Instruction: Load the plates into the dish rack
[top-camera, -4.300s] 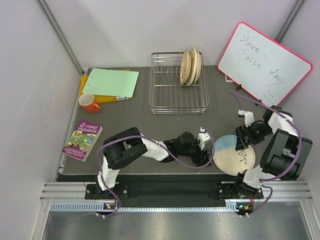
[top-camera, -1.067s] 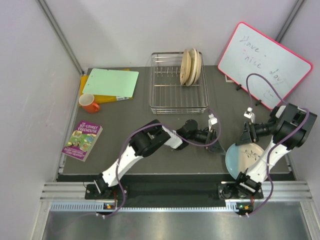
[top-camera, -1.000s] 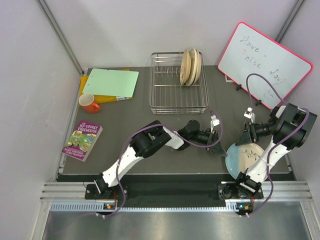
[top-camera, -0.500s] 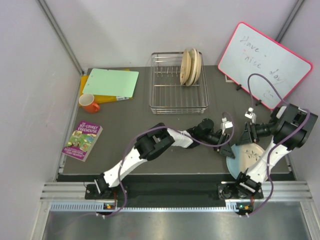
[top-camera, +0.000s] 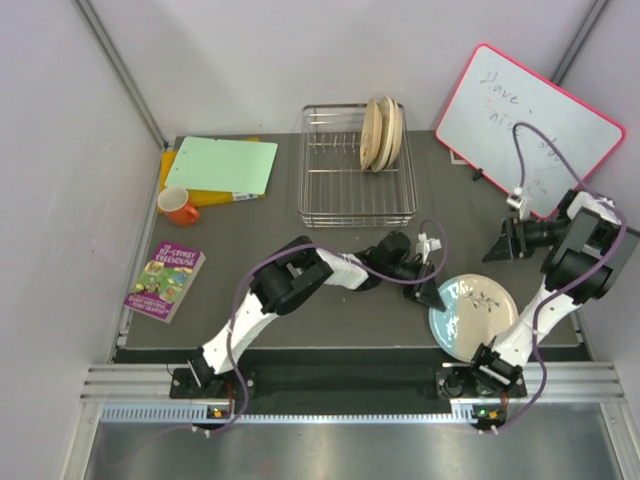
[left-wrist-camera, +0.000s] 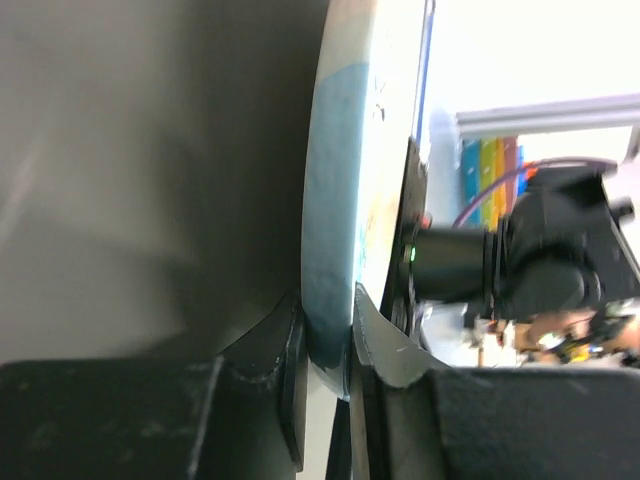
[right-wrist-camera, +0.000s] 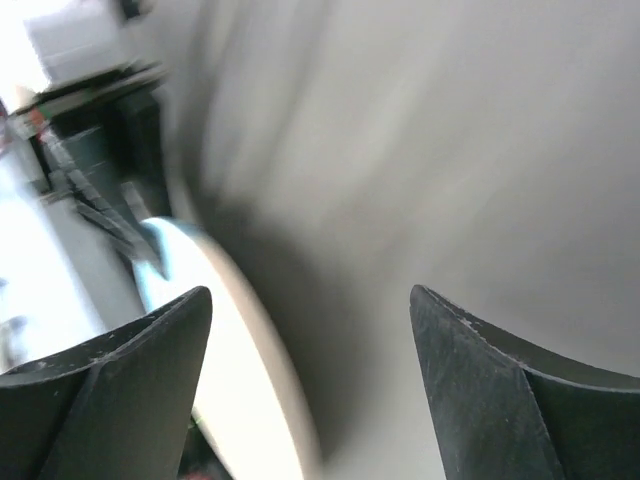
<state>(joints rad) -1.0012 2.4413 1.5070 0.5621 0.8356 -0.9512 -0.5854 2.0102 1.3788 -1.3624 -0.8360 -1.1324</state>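
The left fingers (left-wrist-camera: 283, 372) pinch the rim of a glossy round plate (top-camera: 478, 312), part blue and cut off edge-on in the wrist view, at the near right of the tabletop (top-camera: 250, 240). The right fingers (right-wrist-camera: 482, 385) stand spread and empty, their view blurred.

Bare worktop (top-camera: 460, 200) is lying open between the dish rack (top-camera: 335, 190) and the front plate (top-camera: 485, 318); standing plates (top-camera: 381, 133) are filling the rack's right end, leaving its left bars free; the whiteboard (top-camera: 530, 125) is leaning close behind the right arm (top-camera: 588, 262)
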